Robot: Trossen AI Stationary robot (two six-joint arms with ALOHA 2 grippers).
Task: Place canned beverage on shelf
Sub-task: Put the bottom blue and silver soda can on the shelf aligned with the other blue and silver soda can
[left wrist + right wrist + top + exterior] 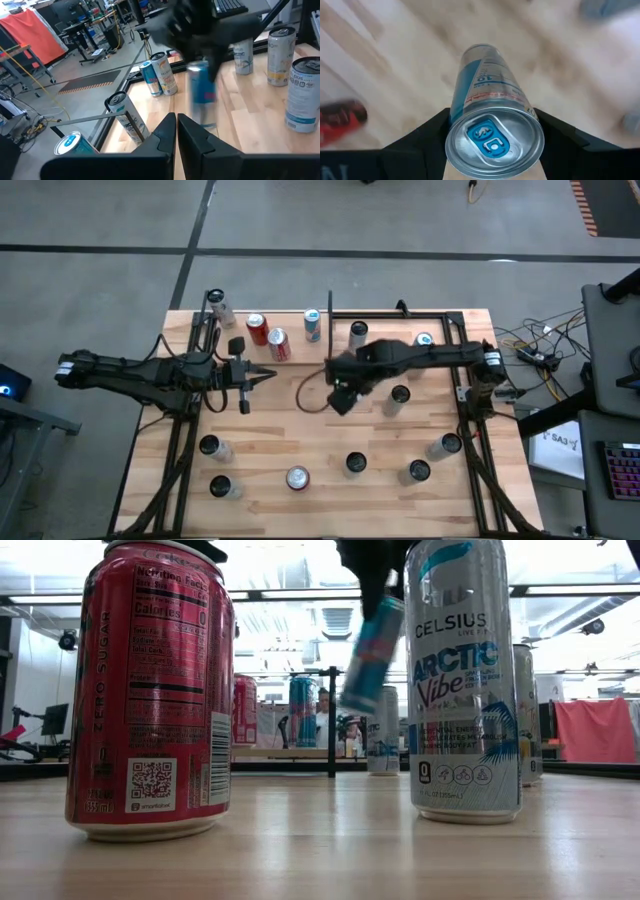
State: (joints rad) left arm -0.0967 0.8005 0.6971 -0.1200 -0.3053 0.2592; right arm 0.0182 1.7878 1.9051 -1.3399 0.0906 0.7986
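Between right claw [492, 131] fingers, seemingly lifted: blue can [487, 120]

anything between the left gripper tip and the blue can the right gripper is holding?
Only a brown cable loop over bare wooden tabletop between shut left gripper and slim blue-and-silver can in right gripper, per high view.

A glossy aluminium blue can [490, 125], its brushed silver lid shiny, is clamped between matt black plastic fingers [427, 132]. The counter [330, 435] is made of pale, smooth, satin-finished wood planks. A red can [150, 690] is printed in gloss.
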